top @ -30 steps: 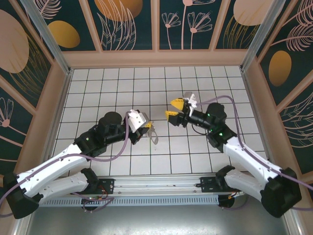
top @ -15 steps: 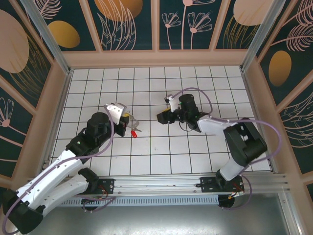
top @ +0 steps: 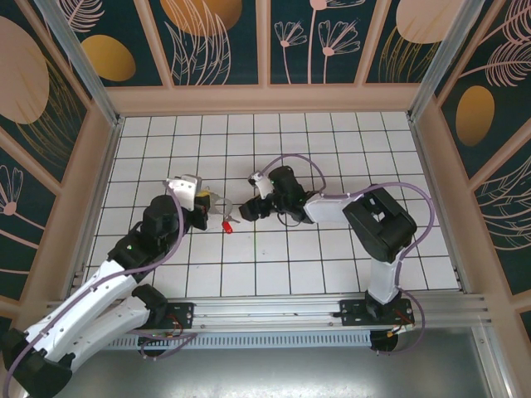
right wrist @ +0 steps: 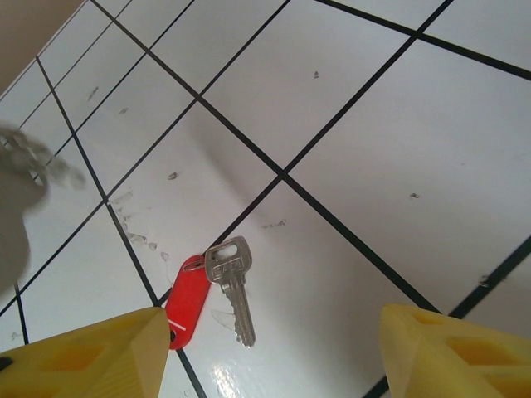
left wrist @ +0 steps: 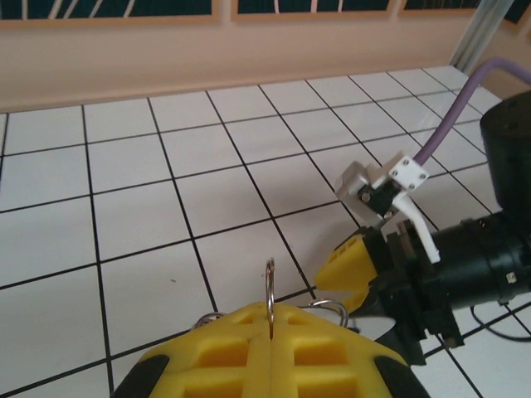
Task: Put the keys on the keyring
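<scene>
- Since the earlier frames, the right arm (top: 377,224) is folding in tighter and reaching further left over the table (top: 332,141), while the left arm (top: 124,265) is drawing back slightly to the left.
- White tiles with a dark grid are covering the table, and both arms are stretching across it towards its middle.
- Left end effector (top: 205,206) is clamping fully shut on the keyring (left wrist: 270,282), its yellow fingers (left wrist: 224,348) pressing together with no gap.
- Right end effector (right wrist: 278,327) is hovering low over the tiles with its jaws standing wide apart, gripping nothing; its yellow fingertips (right wrist: 91,352) are sitting on either side of the keys.
- Keys (right wrist: 217,290) are lying flat on a white tile between the two end effectors: a silver key and a red piece beside it, their heads touching, close to a grid line.
- Keyring is standing upright on edge out of the left fingers as a thin silvery ring, lifted off the table and apart from the keys.
</scene>
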